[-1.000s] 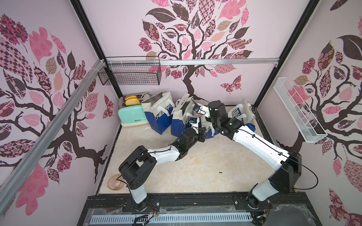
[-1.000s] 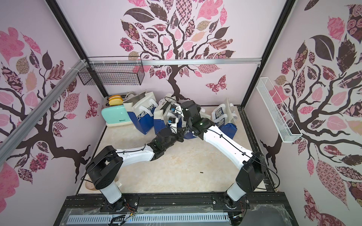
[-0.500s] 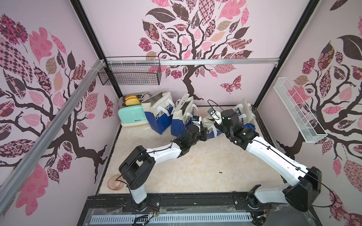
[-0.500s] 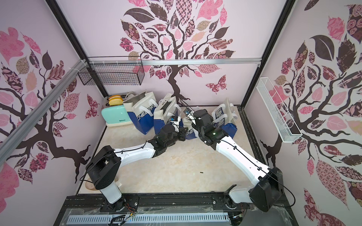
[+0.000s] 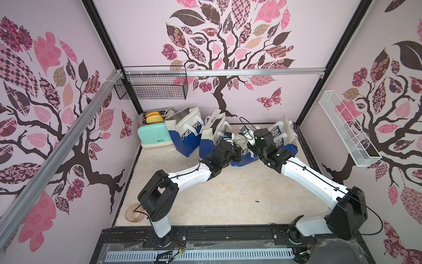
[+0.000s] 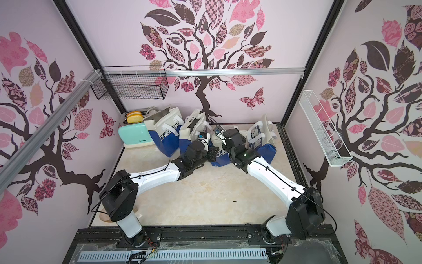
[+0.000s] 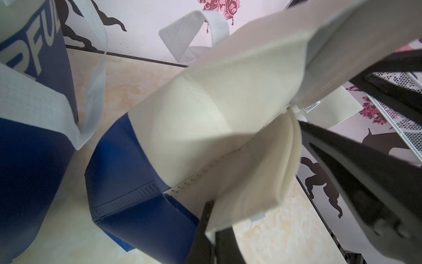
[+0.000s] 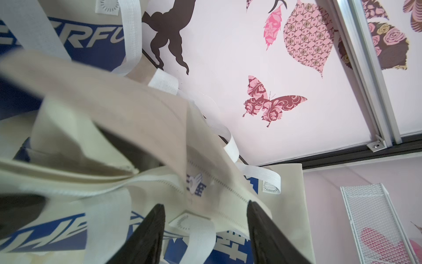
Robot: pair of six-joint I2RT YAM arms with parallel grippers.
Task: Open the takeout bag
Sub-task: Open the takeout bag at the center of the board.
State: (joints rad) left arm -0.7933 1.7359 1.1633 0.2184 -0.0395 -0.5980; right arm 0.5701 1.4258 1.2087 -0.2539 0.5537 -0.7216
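Observation:
The takeout bag (image 5: 245,152) (image 6: 221,156), cream above and blue below, stands slumped between my two grippers at the back of the table. My left gripper (image 5: 237,151) (image 6: 213,150) is shut on the bag's cream rim, and in the left wrist view the left gripper (image 7: 214,214) pinches that fabric (image 7: 205,118). The bag's mouth gapes a little. My right gripper (image 5: 250,143) (image 6: 225,142) is at the bag's other side. In the right wrist view this gripper (image 8: 205,204) stands open, with the cream rim and a white handle (image 8: 196,237) lying between its fingers.
Other cream and blue bags stand close by: two to the left (image 5: 185,133) (image 5: 212,131) and one to the right (image 5: 282,134). A mint toaster (image 5: 155,136) sits in the back left corner. A black wire basket (image 5: 151,85) and a white one (image 5: 347,130) hang on the walls.
My right arm has swung out to the right and its gripper has shifted right along the bag's top. The left gripper has kept its hold in place.

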